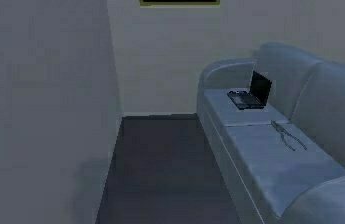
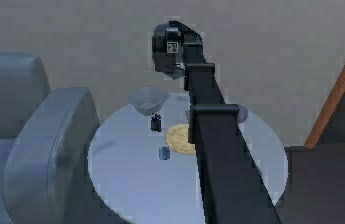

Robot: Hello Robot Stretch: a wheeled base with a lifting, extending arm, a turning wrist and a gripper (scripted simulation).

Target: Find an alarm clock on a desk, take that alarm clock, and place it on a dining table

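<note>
In the arm side view my arm [image 2: 215, 140] rises as a dark bar across a round pale table [image 2: 130, 190]. My gripper [image 2: 166, 50] is a dark body at the bar's far end, against the grey wall above the table's far rim. I cannot make out its far end, so I cannot tell whether it holds anything. Below it on the table stand a small dark boxy thing [image 2: 157, 123] and a grey bowl [image 2: 146, 98].
The table also carries a flat yellowish round thing [image 2: 180, 138] and a small blue-grey thing [image 2: 164, 153]. A grey-blue sofa [image 2: 35, 130] adjoins it. Ahead, the sofa [image 1: 280, 150] holds a laptop [image 1: 252, 92] and a thin wiry thing [image 1: 290, 134]; dark floor [image 1: 165, 170] runs along the wall.
</note>
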